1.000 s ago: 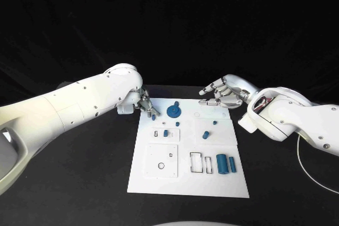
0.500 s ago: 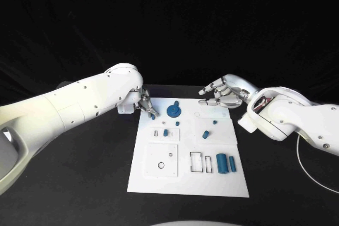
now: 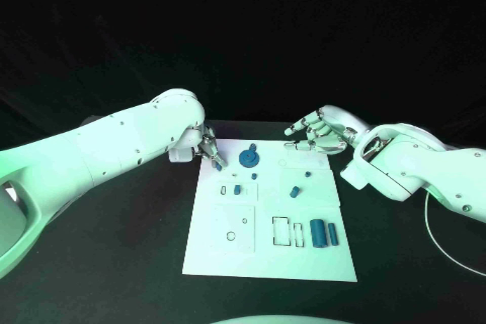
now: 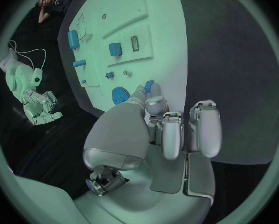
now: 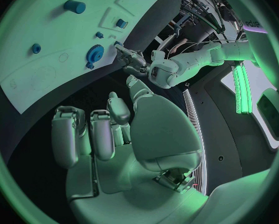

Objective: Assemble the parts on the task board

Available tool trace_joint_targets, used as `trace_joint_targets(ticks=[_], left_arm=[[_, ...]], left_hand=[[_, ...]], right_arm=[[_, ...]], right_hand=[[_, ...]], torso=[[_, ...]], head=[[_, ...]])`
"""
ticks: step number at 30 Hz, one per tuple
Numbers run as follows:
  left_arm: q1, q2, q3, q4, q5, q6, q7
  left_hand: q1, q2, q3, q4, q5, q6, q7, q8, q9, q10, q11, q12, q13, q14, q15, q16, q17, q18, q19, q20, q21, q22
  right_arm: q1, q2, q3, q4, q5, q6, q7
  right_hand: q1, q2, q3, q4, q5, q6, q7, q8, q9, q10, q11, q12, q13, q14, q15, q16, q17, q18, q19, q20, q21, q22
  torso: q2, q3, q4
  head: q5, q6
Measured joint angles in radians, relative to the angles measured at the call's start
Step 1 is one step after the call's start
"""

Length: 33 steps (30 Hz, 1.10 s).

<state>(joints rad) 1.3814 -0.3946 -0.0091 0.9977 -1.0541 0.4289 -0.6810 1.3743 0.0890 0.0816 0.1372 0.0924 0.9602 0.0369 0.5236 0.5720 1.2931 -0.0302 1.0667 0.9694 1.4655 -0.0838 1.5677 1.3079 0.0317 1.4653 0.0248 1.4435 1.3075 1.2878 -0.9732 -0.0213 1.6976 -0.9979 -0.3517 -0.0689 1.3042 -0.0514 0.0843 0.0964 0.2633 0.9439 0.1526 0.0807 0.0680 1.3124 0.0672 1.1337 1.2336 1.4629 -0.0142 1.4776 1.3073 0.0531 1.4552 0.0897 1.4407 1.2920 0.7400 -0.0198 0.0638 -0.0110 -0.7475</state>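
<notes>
The white task board (image 3: pixel 265 257) lies mid-table. My left hand (image 3: pixel 206 149) hovers over its far left corner and pinches a small blue part (image 3: pixel 217 166) between thumb and finger; the left wrist view shows that part (image 4: pixel 149 87) at the fingertips, beside the blue gear (image 4: pixel 119 94). The gear (image 3: pixel 249 157) sits on the board just right of the held part. My right hand (image 3: pixel 320 134) hangs above the board's far right corner, fingers apart, holding nothing. In the right wrist view my right hand (image 5: pixel 108 129) faces the gear (image 5: pixel 94 52) and the left hand (image 5: pixel 132 59).
Small blue pegs (image 3: pixel 237 190) (image 3: pixel 295 192) (image 3: pixel 254 176) stand in the board's middle rows. Two blue cylinders (image 3: pixel 318 234) (image 3: pixel 332 234) lie near the right edge beside rectangular slots (image 3: pixel 281 232). Black table (image 3: pixel 121 254) surrounds the board.
The left hand with its blue part has crept very slightly toward the far edge. The right hand has stayed where it was.
</notes>
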Motion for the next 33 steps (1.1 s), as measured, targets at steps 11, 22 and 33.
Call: trace_joint_targets(ticks=[11, 22, 33], left_arm=[[-0.003, -0.01, -0.003, 0.008, 0.01, -0.003, 0.019], [-0.003, -0.096, -0.003, 0.135, 0.051, -0.063, 0.06], [-0.033, -0.232, -0.019, 0.347, 0.074, -0.177, 0.116]], left_hand=[[-0.047, -0.096, 0.227, 0.042, 0.011, -0.012, 0.009, -0.002, 0.015, 0.002, 0.009, -0.021, -0.022, 0.0, 0.0, 0.0, 0.0, 0.0, 0.002, -0.002, 0.0, 0.0], [-0.09, -0.152, 0.318, 0.021, 0.028, -0.002, 0.007, 0.006, 0.027, 0.024, 0.001, -0.013, -0.01, 0.0, 0.0, 0.0, 0.0, 0.0, 0.002, -0.002, 0.012, 0.0], [-0.106, -0.174, 0.346, 0.006, 0.028, 0.007, 0.002, 0.01, 0.028, 0.042, -0.002, -0.002, -0.001, 0.0, 0.0, 0.0, 0.0, 0.0, 0.002, -0.002, 0.016, 0.0]], right_arm=[[0.0, 0.0, 0.0, 0.001, 0.0, 0.0, 0.0], [0.0, -0.003, 0.0, 0.003, -0.001, 0.0, 0.001], [0.0, -0.007, 0.0, 0.004, -0.001, 0.0, 0.001]], right_hand=[[0.0, 0.0, 0.0, 0.0, 0.0, 0.0, 0.0, 0.0, 0.0, 0.0, 0.0, 0.0, 0.0, 0.0, 0.0, 0.0, 0.001, 0.0, 0.0, 0.0, 0.0, 0.0], [0.0, 0.0, 0.0, 0.0, 0.0, 0.0, 0.0, 0.0, 0.0, 0.0, 0.0, 0.0, 0.0, 0.0, 0.0, 0.0, 0.001, 0.0, 0.0, 0.0, 0.0, -0.001], [0.0, 0.0, 0.0, 0.0, 0.0, 0.0, 0.0, 0.0, 0.0, 0.0, 0.0, 0.0, 0.0, 0.0, 0.0, 0.0, 0.001, 0.0, 0.0, 0.0, 0.0, -0.001]], torso=[[0.0, 0.0006, 0.0], [-0.002, 0.0007, 0.0008], [-0.002, 0.0006, 0.0019]], head=[[0.001, -0.002], [0.002, -0.002], [0.002, -0.003]])
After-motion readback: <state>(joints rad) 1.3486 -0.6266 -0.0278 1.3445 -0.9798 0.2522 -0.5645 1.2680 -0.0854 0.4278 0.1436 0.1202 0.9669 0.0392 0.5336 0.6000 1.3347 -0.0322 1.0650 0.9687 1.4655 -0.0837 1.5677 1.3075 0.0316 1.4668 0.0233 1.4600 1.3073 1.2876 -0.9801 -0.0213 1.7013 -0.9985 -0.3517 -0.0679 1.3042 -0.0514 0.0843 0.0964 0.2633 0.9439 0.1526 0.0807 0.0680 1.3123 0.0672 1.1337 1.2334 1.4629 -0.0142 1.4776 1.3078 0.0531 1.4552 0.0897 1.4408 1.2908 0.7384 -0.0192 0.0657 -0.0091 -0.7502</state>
